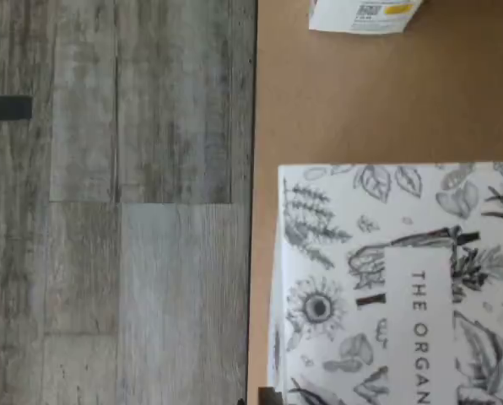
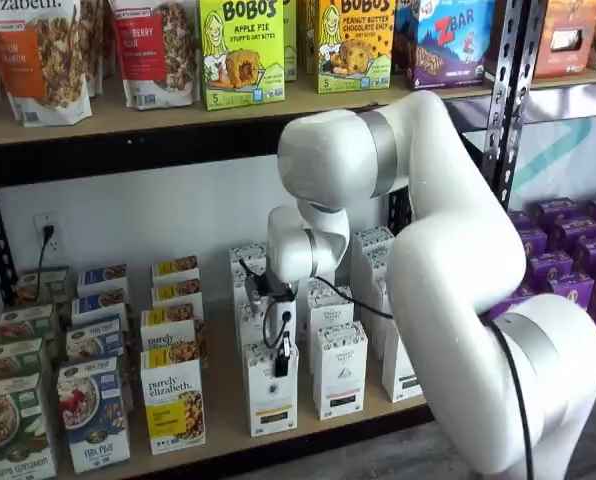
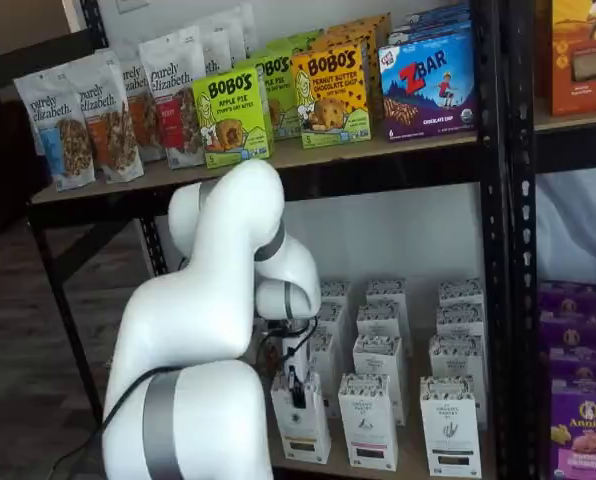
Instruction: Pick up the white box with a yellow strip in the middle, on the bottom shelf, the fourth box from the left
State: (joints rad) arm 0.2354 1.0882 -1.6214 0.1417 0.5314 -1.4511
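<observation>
The gripper (image 2: 281,362) hangs just before the white box (image 2: 271,395) on the bottom shelf (image 2: 228,440); finger spacing unclear.

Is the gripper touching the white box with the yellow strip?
Cannot tell. In both shelf views the gripper overlaps the top of the white box; neither shows contact or a gap plainly. The wrist view shows only the fingertips, at its bottom edge.

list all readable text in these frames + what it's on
"THE ORGAN", cut off: the white box top, wrist view.
"BOBO'S APPLE PIE": green box.
"BOBO'S PEANUT BUTTER CHOCOLATE CHIP": yellow box.
"ZBAR": blue box.
"purely elizabeth.": yellow-panel box and granola bags.
"Annie's": purple box.
Small print on the white cartons: too blurred to read.
</observation>
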